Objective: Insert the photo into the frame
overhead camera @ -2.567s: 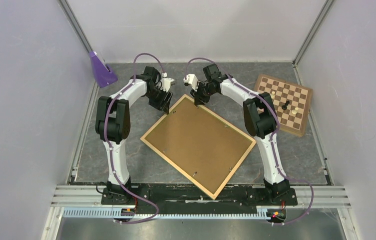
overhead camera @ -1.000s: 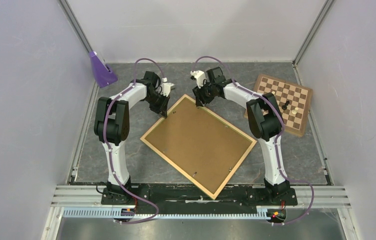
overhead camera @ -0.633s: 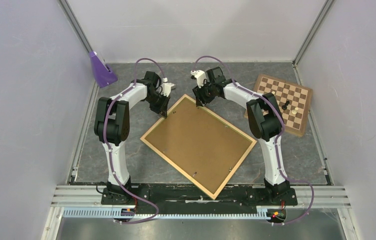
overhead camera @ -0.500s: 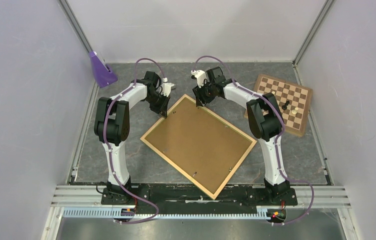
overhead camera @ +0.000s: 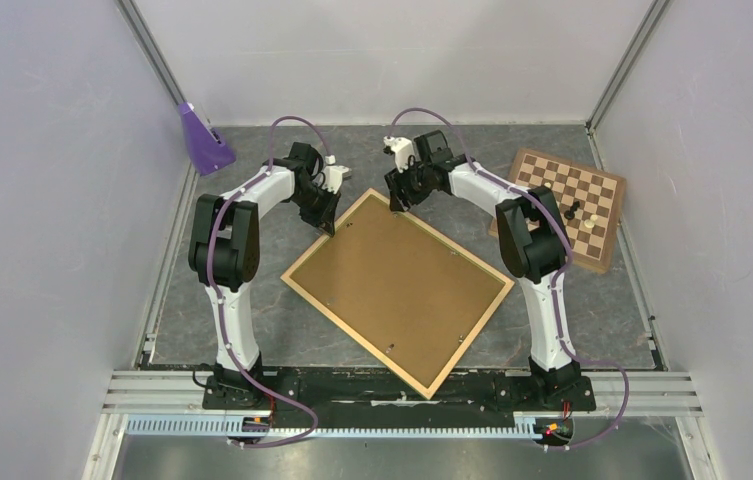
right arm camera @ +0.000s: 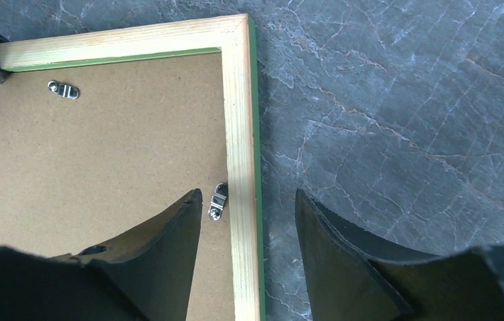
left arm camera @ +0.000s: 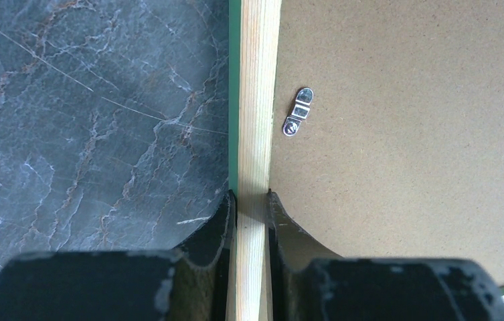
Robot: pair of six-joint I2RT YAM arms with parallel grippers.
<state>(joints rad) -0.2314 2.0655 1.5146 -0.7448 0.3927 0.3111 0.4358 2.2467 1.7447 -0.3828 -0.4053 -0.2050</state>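
Note:
The frame (overhead camera: 300,288) lies face down on the grey table, its pale wood back up and a brown backing panel (overhead camera: 398,282) filling it. My left gripper (overhead camera: 330,226) is shut on the frame's upper-left rail (left arm camera: 256,100), one finger on each side. My right gripper (overhead camera: 399,203) is open, above the rail (right arm camera: 239,134) near the far corner, one finger over the panel and one over the table. A small metal clip (right arm camera: 217,201) sits next to that rail. The photo is not in view.
A brown-and-cream chessboard (overhead camera: 565,206) with a few pieces lies at the right. A purple holder (overhead camera: 202,139) stands at the back left corner. Grey walls close in on three sides. Another metal clip (left arm camera: 298,111) shows on the panel.
My right gripper has shifted slightly up and away from the frame's far corner. The left gripper closed on the rail about 2 s ago and has held still since.

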